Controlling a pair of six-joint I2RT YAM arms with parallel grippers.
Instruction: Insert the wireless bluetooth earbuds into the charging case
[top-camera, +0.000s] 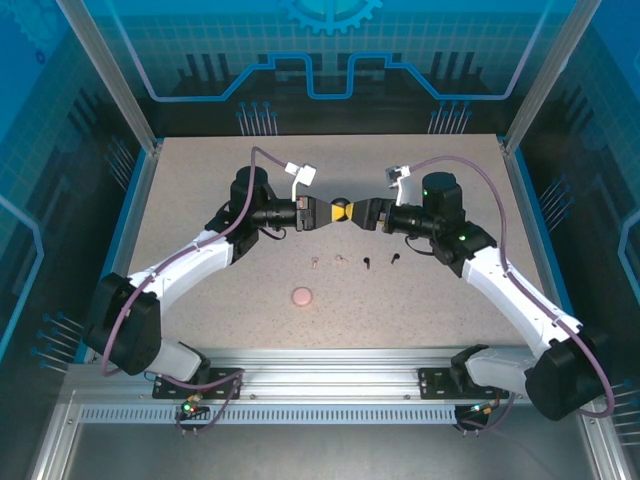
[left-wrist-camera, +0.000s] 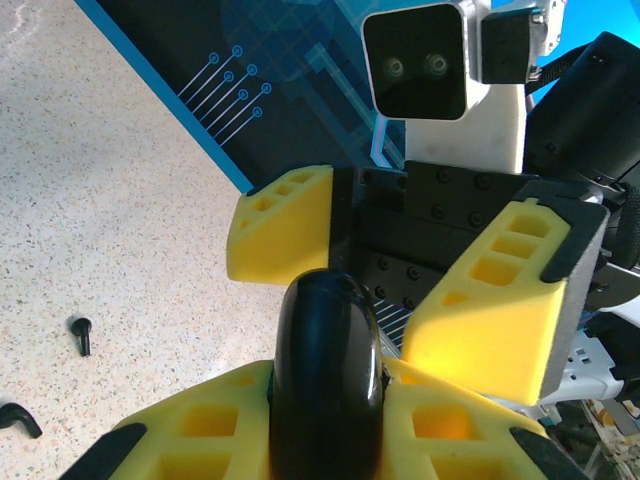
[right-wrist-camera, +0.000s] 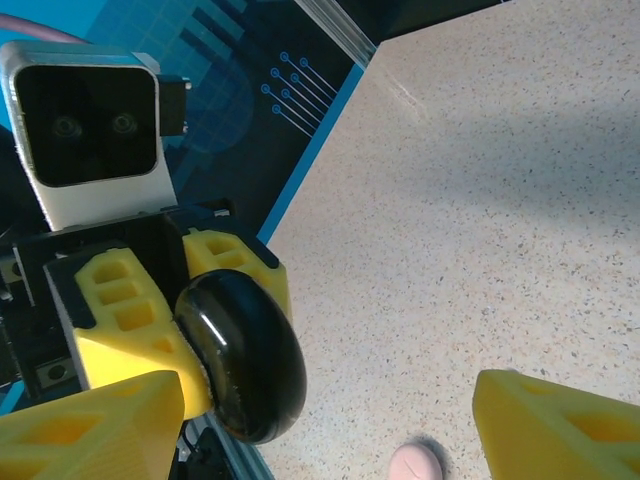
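Note:
A glossy black round charging case stands on edge, lid closed, above the table's middle with my left gripper shut on it. From above, the left gripper and the case meet my right gripper nose to nose. The right gripper is open, and the case sits close to its left finger. On the table below lie two pale earbuds and two black earbuds. The black earbuds also lie at the lower left of the left wrist view.
A pink round case lies closed on the speckled table, nearer the arm bases than the earbuds; it also appears at the bottom of the right wrist view. Blue enclosure walls border the table at the left, right and back.

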